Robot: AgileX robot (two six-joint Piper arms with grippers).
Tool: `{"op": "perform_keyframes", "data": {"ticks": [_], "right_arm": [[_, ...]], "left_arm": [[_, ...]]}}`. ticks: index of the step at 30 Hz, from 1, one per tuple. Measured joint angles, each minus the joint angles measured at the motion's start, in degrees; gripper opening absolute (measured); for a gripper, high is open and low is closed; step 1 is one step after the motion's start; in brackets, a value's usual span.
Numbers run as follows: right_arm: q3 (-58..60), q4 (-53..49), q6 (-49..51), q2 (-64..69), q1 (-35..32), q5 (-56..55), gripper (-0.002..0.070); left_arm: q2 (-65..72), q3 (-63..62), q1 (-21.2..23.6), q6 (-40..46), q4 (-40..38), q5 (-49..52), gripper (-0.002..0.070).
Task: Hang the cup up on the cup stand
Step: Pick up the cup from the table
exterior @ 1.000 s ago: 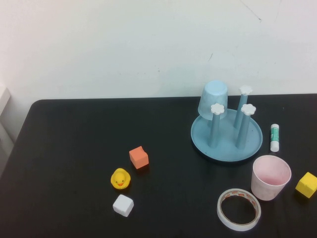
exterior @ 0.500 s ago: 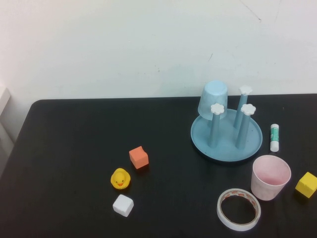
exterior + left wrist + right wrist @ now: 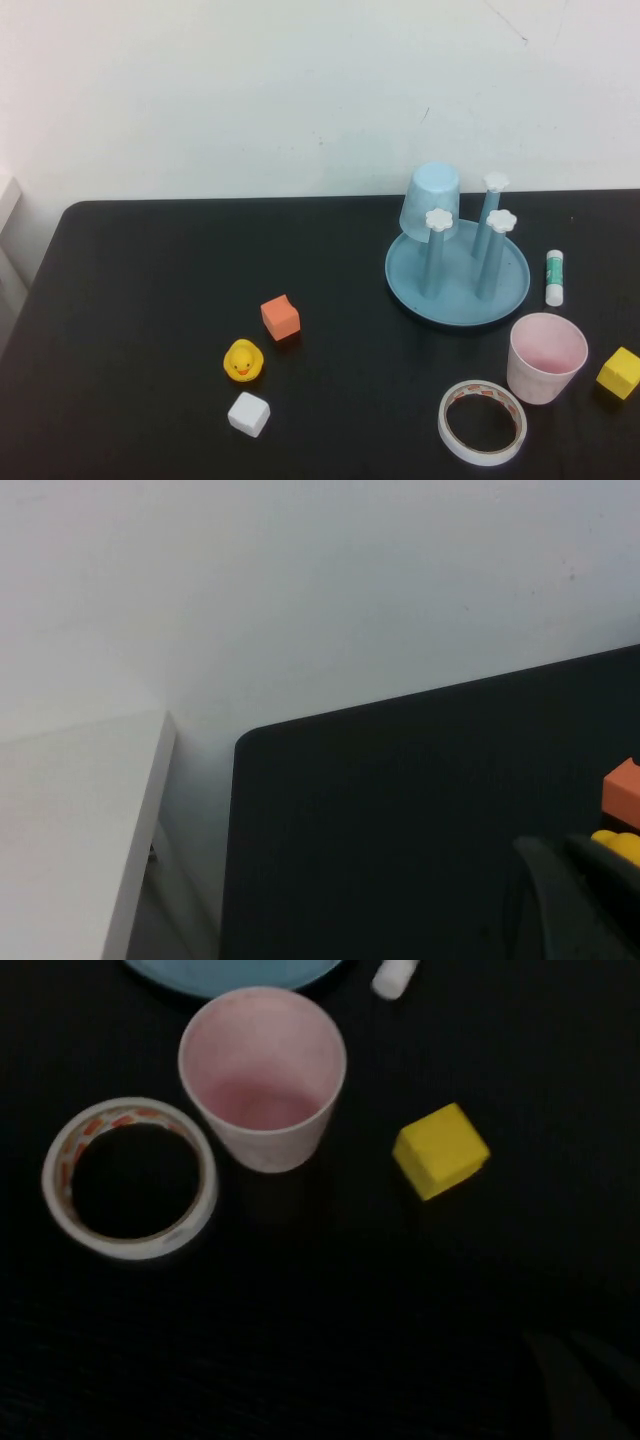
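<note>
Nothing on the table has shifted over the last second, so the task has not begun. At nine o'clock from the table's centre sit the orange block [image 3: 281,317], the yellow duck [image 3: 243,361] and the white block [image 3: 249,414]; the left gripper [image 3: 585,895] is out of the high view, only a dark edge of it shows in its wrist view above that end, jaws closed, holding nothing. At two o'clock stands the cup stand [image 3: 457,282], a blue cup [image 3: 431,200] upturned on one peg; the glue stick [image 3: 555,277] lies at its three o'clock. The pink cup [image 3: 545,357] stands upright and untouched at the stand's five o'clock, the tape roll [image 3: 482,422] just beside it, the yellow block [image 3: 619,372] to its right. The right gripper [image 3: 585,1380] hangs above this cluster, closed and empty; I judge it must open, then descend.
</note>
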Motion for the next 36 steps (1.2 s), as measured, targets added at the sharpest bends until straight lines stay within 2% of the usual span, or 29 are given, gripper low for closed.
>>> {"op": "perform_keyframes", "data": {"ticks": [1, 6, 9, 12, 18, 21, 25, 31, 36], "right_arm": [[-2.63, 3.12, -3.16, 6.09, 0.00, 0.36, -0.0001], [-8.08, 12.11, -12.92, 18.37, 0.00, 0.58, 0.0001], [-10.96, 18.60, -20.22, 24.65, 0.00, 0.58, 0.0035], [-13.37, 25.05, -27.85, 29.22, 0.00, 0.44, 0.0112], [-17.25, 32.55, -40.54, 37.55, 1.31, -2.25, 0.0339], [-18.88, 33.19, -44.52, 41.96, 2.84, -5.21, 0.0387], [-20.39, 33.19, -49.03, 47.07, 3.53, -8.85, 0.0402], [-20.90, 33.08, -50.35, 52.81, 3.58, -12.87, 0.0403], [-20.99, 33.99, -50.44, 55.66, 3.58, -14.62, 0.0393]], "left_arm": [[0.04, 0.00, 0.00, 0.00, 0.00, -0.35, -0.0001], [0.04, 0.00, 0.00, -0.10, 0.00, -0.45, -0.0001], [0.04, 0.00, 0.00, -0.20, 0.00, -0.45, -0.0001], [0.04, 0.00, 0.00, -0.20, 0.00, -0.45, -0.0001], [0.04, 0.03, 0.00, -0.20, 0.00, -0.56, -0.0001], [0.04, 0.13, 0.00, -0.20, 0.00, -0.56, -0.0001], [0.04, 0.24, 0.00, -0.20, 0.00, -0.56, -0.0001], [0.04, 0.24, 0.00, -0.68, 0.00, -0.56, -0.0001], [0.04, 0.24, 0.00, -5.49, -2.90, -0.76, -0.0001]]}}
